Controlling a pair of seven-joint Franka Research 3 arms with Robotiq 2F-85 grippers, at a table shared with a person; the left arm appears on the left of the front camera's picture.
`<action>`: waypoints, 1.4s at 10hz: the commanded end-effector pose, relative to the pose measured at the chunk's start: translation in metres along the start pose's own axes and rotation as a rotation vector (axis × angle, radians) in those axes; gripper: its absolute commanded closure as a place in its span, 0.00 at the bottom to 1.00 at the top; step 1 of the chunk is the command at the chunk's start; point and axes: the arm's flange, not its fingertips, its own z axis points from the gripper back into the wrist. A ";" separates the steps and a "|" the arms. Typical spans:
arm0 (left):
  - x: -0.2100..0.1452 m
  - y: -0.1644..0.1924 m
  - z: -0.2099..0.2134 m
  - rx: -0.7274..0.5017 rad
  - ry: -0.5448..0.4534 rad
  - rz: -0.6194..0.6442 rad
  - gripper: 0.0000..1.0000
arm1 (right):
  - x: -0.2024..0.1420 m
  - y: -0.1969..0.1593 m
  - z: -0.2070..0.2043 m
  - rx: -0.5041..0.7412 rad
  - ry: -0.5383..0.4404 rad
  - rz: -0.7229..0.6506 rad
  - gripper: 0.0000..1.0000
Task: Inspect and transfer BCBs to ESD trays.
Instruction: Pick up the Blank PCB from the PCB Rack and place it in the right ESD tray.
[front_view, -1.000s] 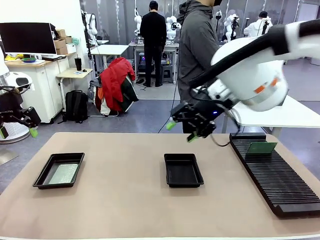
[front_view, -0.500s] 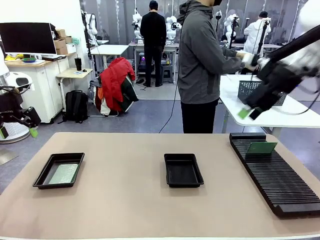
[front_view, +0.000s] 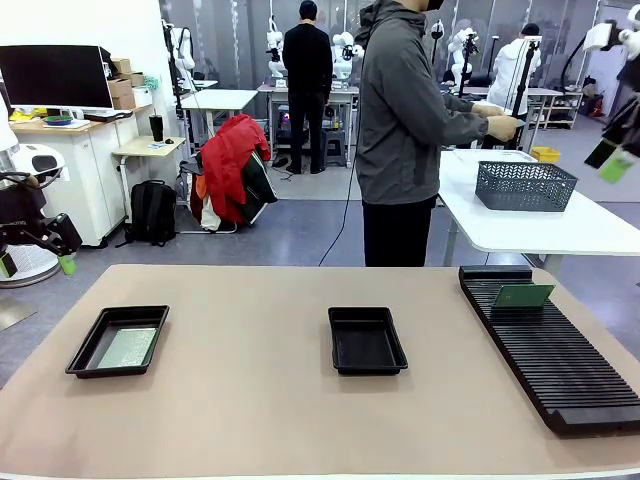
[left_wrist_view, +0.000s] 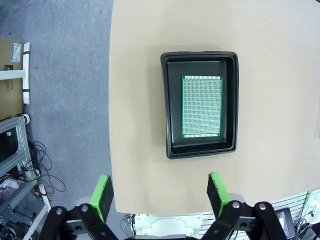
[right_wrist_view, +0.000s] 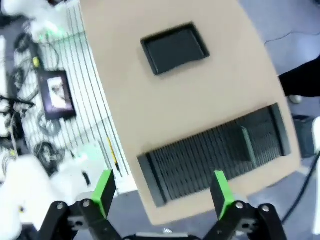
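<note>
Motion blur smears the long black ribbed slotted rack (right_wrist_view: 200, 160) and the thin green circuit board (right_wrist_view: 248, 147) standing in it; the front view's right edge crops the right gripper (front_view: 610, 160).

The left hand (left_wrist_view: 160, 187) and right hand (right_wrist_view: 162, 189) are black linkages with silver screws (left_wrist_view: 56, 211) and green pads (left_wrist_view: 103, 192).

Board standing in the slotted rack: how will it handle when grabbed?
The BCB looks thin and flat: probably light, fairly stiff. It stands on edge in the rack, so a sideways push may well tip it.
</note>
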 end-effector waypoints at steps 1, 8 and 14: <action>0.000 0.001 -0.003 -0.009 -0.011 -0.014 0.00 | -0.005 -0.013 0.022 -0.032 0.088 0.236 0.00; 0.000 0.001 -0.003 -0.009 -0.011 -0.014 0.00 | -0.016 -0.014 0.050 -0.057 0.264 0.552 0.00; 0.000 0.001 -0.003 -0.009 -0.011 -0.014 0.00 | -0.014 -0.011 0.050 -0.053 0.254 0.545 0.00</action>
